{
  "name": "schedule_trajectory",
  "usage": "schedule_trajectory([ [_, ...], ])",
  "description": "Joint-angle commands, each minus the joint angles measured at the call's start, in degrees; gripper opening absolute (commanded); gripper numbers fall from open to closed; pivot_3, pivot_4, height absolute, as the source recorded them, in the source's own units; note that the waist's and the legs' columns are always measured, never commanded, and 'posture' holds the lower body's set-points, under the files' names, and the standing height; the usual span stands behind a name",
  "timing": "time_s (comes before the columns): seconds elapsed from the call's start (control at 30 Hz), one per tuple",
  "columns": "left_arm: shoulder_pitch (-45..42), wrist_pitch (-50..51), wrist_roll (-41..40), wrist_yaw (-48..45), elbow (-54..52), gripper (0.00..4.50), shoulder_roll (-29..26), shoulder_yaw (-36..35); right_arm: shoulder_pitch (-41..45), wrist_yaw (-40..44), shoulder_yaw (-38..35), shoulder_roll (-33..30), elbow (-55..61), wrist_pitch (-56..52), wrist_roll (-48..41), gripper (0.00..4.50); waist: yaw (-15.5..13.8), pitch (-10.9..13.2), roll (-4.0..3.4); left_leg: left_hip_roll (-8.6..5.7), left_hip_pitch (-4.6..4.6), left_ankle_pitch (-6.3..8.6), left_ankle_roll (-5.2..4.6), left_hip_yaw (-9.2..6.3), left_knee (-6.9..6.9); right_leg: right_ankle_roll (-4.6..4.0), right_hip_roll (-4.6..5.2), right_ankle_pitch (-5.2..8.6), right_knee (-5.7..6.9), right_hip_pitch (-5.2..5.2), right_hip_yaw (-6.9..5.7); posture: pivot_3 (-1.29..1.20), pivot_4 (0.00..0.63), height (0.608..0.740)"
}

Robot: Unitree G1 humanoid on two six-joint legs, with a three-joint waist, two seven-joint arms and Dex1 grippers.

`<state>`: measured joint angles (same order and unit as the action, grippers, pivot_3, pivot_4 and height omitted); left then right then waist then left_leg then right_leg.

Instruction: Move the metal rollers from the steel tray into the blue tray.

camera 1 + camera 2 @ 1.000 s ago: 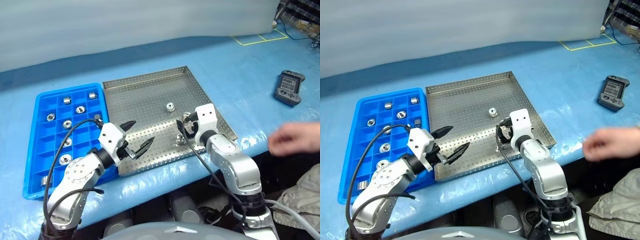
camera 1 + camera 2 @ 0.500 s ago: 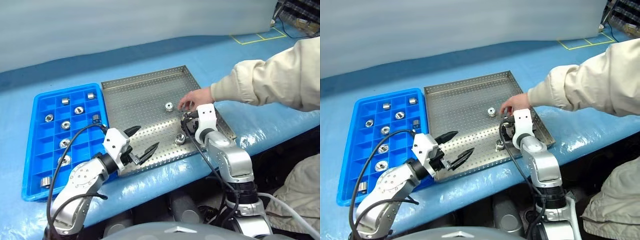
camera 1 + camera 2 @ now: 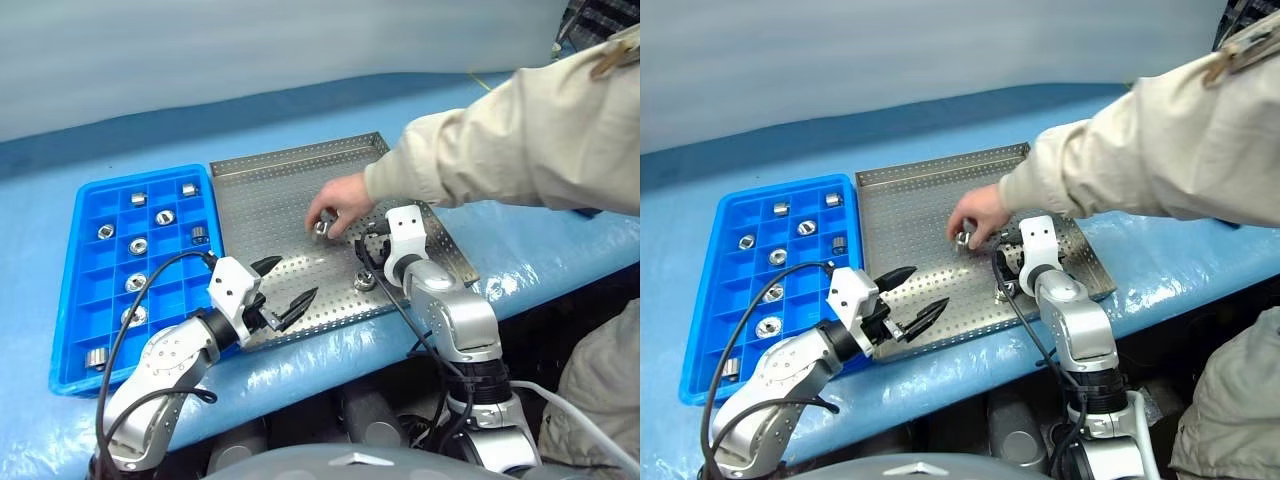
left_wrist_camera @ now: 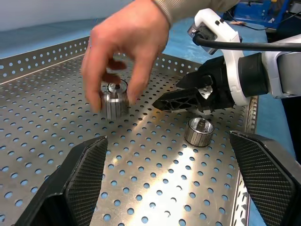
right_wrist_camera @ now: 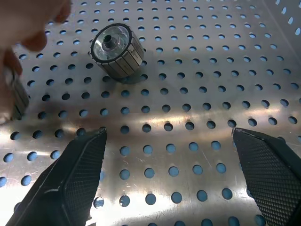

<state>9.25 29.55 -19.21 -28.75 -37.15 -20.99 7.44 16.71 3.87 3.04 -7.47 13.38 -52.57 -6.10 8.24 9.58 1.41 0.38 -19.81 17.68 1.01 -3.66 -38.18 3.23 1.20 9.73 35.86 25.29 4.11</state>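
A person's hand (image 4: 124,44) is pinching 1 shiny ribbed silver roller (image 4: 114,102), seemingly touching the perforated steel tray (image 3: 270,200); the left gripper (image 3: 283,286) and right gripper (image 4: 181,96) are gaping open, empty.

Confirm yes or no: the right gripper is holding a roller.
No. The right gripper hangs open over the steel tray, with one roller lying free ahead of its fingers.

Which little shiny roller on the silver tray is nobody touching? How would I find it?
Look at the big steel tray full of holes, right of the blue tray. Go to its near edge, just in front of the right gripper. There a roller stands alone on end, untouched, while another roller on the tray is pinched in a person's hand.
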Motion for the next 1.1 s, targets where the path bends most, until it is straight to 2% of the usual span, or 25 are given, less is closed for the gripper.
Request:
schedule_trajectory([
  [0.03,-0.89,0.5,-1.02,0.23,-3.11,4.49,-0.27,0.81,1.06,0.5,-0.06,0.11,1.0,1.24,0.07,4.5,-0.08,0.0,0.0,0.0,0.0,0.0,0.0,0.0,0.0,0.0,0.0,0.0,0.0,0.0,0.0,-0.11,0.15,0.74],
  [0.57,-0.55,1.38,-1.16,1.81,-3.8,4.49,0.29,0.55,5.29,7.5,4.03,1.75,2.99,0.7,-3.49,4.5,-0.79,0.0,0.0,0.0,0.01,0.0,0.0,-0.02,0.0,0.0,-0.01,0.0,0.01,0.0,-0.01,-0.07,0.15,0.74],
  [0.87,1.28,1.08,-1.08,2.69,-4.77,4.49,0.34,0.33,10.84,8.3,9.76,3.99,-5.88,5.32,-0.69,4.5,-1.59,0.0,-0.01,0.01,0.01,0.0,0.0,-0.06,0.02,0.05,0.0,-0.04,0.01,0.02,-0.06,-0.03,0.15,0.74],
  [1.1,2.71,0.79,-1.0,3.7,-5.74,4.49,0.5,0.28,11.51,8.17,9.52,4.84,-13.1,9.33,0.74,4.5,-2.9,0.0,-0.01,0.0,-0.03,0.0,0.0,-0.04,0.03,-0.03,0.03,-0.16,-0.01,0.07,-0.06,0.0,0.15,0.74],
])
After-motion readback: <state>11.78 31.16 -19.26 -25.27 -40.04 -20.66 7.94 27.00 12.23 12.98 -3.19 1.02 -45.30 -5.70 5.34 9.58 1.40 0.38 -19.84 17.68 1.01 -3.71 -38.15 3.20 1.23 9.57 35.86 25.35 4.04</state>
